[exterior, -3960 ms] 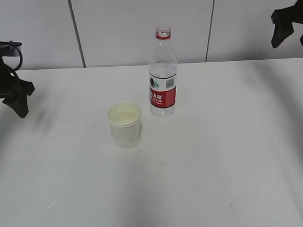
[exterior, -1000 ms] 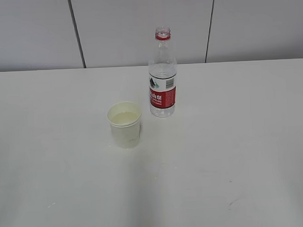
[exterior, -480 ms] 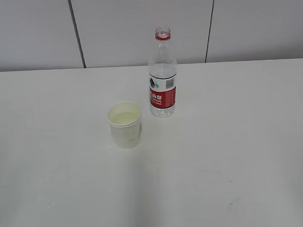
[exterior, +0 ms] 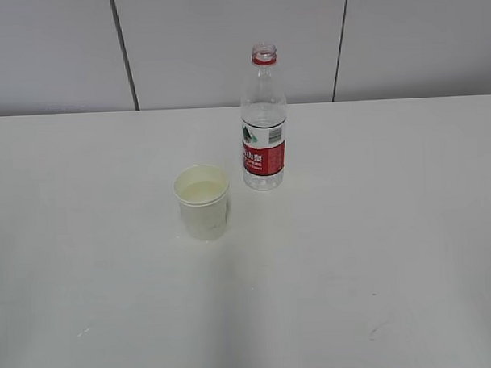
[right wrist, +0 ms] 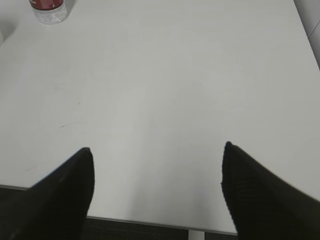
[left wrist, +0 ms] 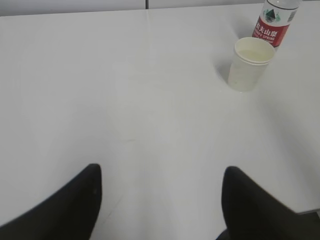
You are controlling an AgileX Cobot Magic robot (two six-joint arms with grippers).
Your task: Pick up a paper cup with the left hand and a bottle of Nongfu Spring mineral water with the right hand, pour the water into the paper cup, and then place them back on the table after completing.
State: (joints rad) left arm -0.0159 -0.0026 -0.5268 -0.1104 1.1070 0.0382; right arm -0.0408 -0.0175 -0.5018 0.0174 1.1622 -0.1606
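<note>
The paper cup (exterior: 202,202) stands upright on the white table (exterior: 377,252) with water in it. The uncapped clear bottle (exterior: 263,119) with a red label stands upright just behind and to the right of it. Neither arm shows in the exterior view. In the left wrist view my left gripper (left wrist: 160,172) is open and empty, far from the cup (left wrist: 250,64) and the bottle (left wrist: 274,22) at the upper right. In the right wrist view my right gripper (right wrist: 157,152) is open and empty over the table's near edge; the bottle's base (right wrist: 49,10) is at the top left.
A grey panelled wall (exterior: 224,39) stands behind the table. The table's front edge (right wrist: 150,222) and right edge (right wrist: 307,40) show in the right wrist view, with dark floor below.
Four seconds ago both arms showed at the left and right edges of the exterior view; they have since drawn out of it. The cup and bottle have not moved.
</note>
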